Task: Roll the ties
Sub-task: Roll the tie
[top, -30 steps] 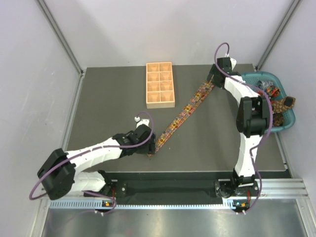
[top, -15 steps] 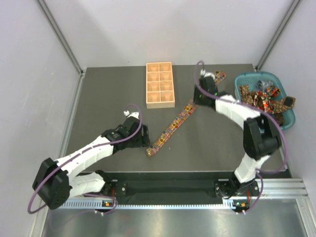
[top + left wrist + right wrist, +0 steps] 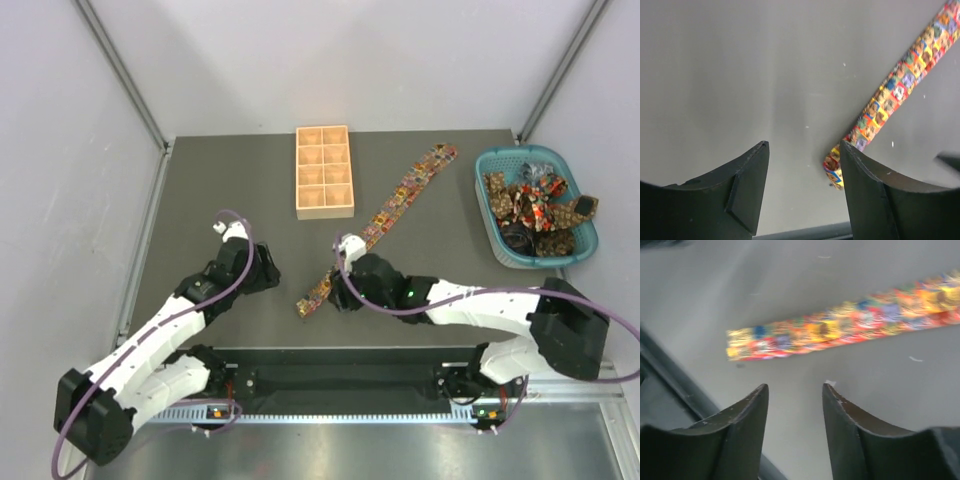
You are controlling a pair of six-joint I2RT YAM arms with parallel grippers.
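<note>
One patterned tie lies stretched out flat on the dark table, running diagonally from its wide end near the basket to its narrow end near the front edge. My right gripper hovers just beside that narrow end, open and empty; in the right wrist view the tie lies just beyond the fingertips, and my right gripper holds nothing. My left gripper stands open to the left of the tie. In the left wrist view the tie's end shows beside the right finger. More ties are heaped in the basket.
A tan wooden compartment tray stands at the back centre, left of the tie. The teal basket sits at the right edge. The table's front edge and a black rail run close in front of both grippers.
My right arm swung from the tie's far end by the basket to its near end; its jaws narrowed. My left gripper drew back left, away from the near end.
</note>
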